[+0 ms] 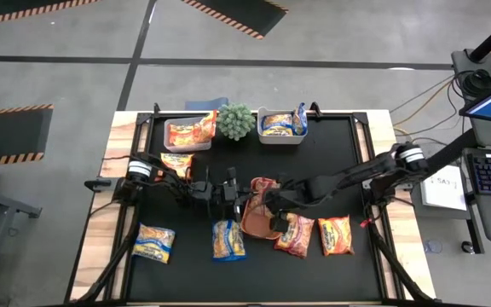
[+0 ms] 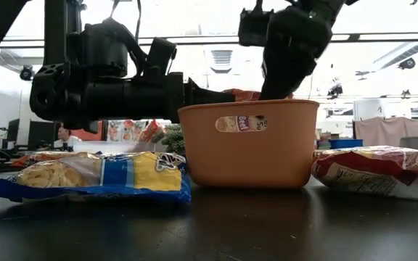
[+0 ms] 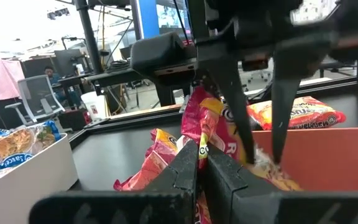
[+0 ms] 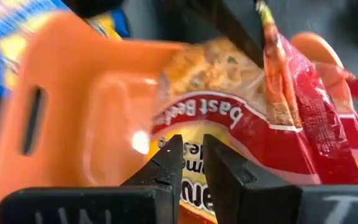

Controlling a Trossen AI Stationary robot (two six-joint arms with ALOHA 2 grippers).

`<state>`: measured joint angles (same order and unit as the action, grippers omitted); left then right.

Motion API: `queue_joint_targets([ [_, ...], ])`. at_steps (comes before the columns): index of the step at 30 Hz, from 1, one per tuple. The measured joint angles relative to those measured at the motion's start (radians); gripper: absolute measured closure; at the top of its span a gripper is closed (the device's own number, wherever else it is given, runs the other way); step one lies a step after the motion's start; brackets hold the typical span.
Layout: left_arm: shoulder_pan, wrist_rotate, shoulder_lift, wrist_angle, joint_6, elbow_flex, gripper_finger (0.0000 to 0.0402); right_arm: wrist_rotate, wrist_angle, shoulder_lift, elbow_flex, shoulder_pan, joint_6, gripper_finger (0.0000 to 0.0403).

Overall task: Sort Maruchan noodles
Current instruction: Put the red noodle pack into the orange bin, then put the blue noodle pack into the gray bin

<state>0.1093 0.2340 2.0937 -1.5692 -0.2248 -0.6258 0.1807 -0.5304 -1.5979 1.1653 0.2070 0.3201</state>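
right gripper (image 4: 190, 163) is hanging over the orange tray (image 1: 258, 223) at worktop centre, fingers nearly closed, grip unclear, probably tucking a dark red noodle packet (image 4: 253, 134) inside. left gripper (image 3: 202, 163), fingers closed, is pinching that packet's edge, apparently steadying it.

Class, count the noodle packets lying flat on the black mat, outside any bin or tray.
5: yellow-blue packets and, dark red packet, orange packet, orange packet by left arm. Others may be hidden.
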Motion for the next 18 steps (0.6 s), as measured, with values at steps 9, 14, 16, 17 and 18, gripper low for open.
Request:
queue_joint_targets([
  [9,0.000,0.004,-0.012,-0.003,-0.003,0.027,0.0368,0.090,-0.274,-0.157,0.183,0.038,-0.049,0.0351],
  [14,0.000,0.018,-0.050,-0.003,-0.003,0.061,0.0332,0.090,-0.298,-0.183,0.209,0.045,-0.042,0.0351],
  [16,0.000,0.018,-0.068,-0.001,-0.003,0.081,0.0321,0.090,-0.307,-0.183,0.210,0.045,-0.036,0.0351],
  [17,0.000,0.019,-0.078,-0.002,-0.003,0.090,0.0316,0.091,-0.307,-0.183,0.210,0.044,-0.035,0.0351],
  [18,0.000,0.019,-0.089,-0.002,-0.003,0.098,0.0312,0.091,-0.302,-0.182,0.210,0.044,-0.034,0.0351],
])
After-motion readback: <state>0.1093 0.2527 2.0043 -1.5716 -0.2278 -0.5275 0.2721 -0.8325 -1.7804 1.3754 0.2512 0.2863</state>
